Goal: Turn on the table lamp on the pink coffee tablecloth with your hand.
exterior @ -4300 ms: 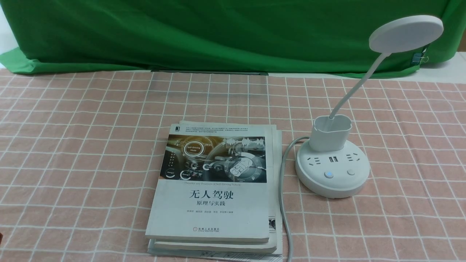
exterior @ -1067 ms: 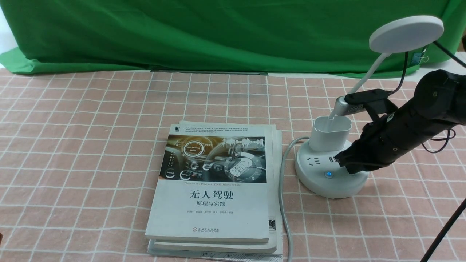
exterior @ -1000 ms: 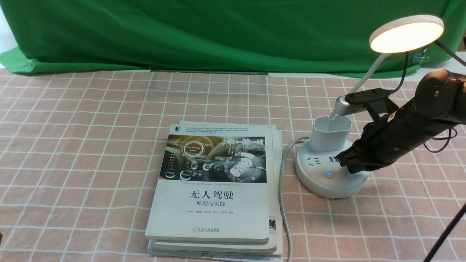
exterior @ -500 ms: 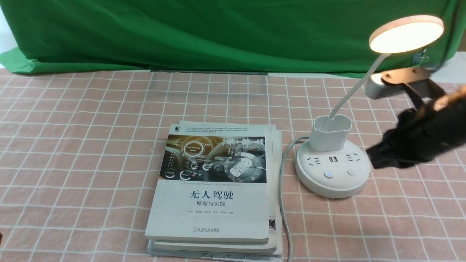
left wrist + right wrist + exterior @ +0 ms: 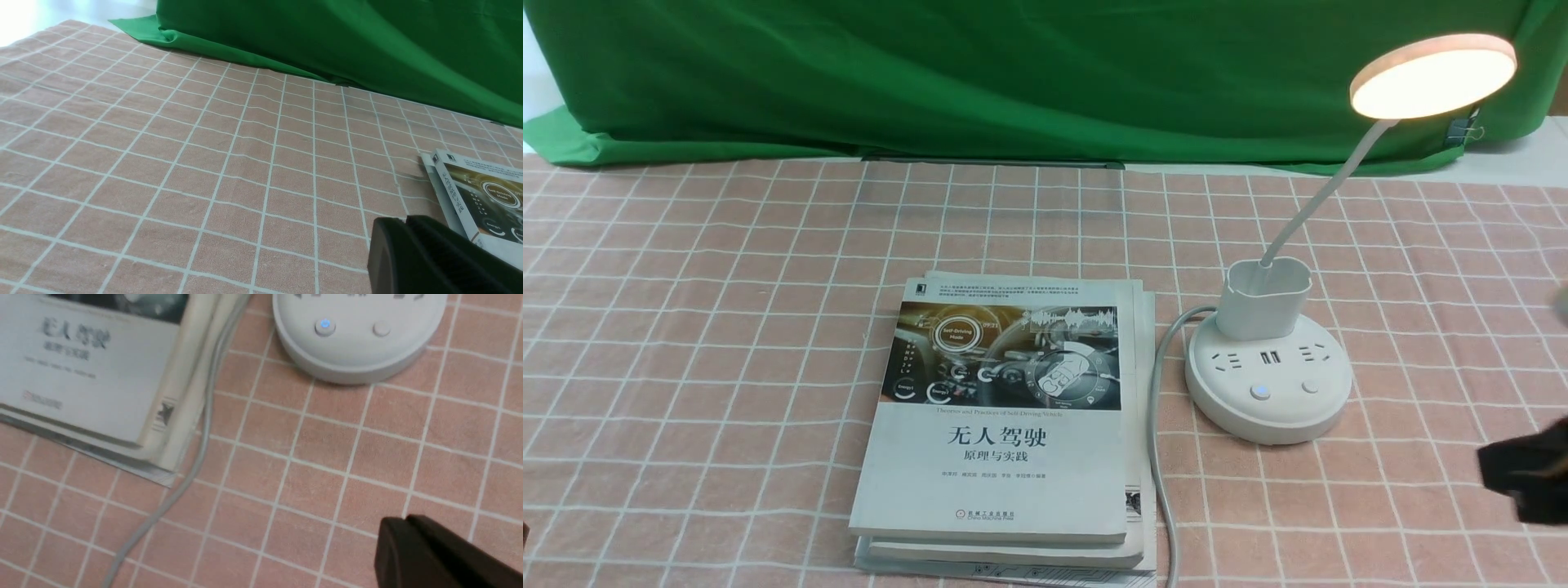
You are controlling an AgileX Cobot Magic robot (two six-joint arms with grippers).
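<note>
The table lamp (image 5: 1270, 404) stands right of centre on the pink tablecloth (image 5: 727, 327), beside a stack of books (image 5: 1005, 425). Its thin neck (image 5: 1325, 192) rises from the cup (image 5: 1262, 310) on the base and leans up to the right; the round head (image 5: 1433, 77) glows, facing down. The right end effector (image 5: 1531, 482), blurred, is well apart to the lamp's right and nearer, its jaws seemingly closed on nothing.

A stack of books (image 5: 1001, 457) lies flat in the middle. The top one is grey-white, with a car-dashboard picture above a black Chinese title, and the lower ones peek out along its right edge. Behind hangs a green backdrop cloth (image 5: 1013, 73) — a small clip (image 5: 1462, 129) sits near its right end.
</note>
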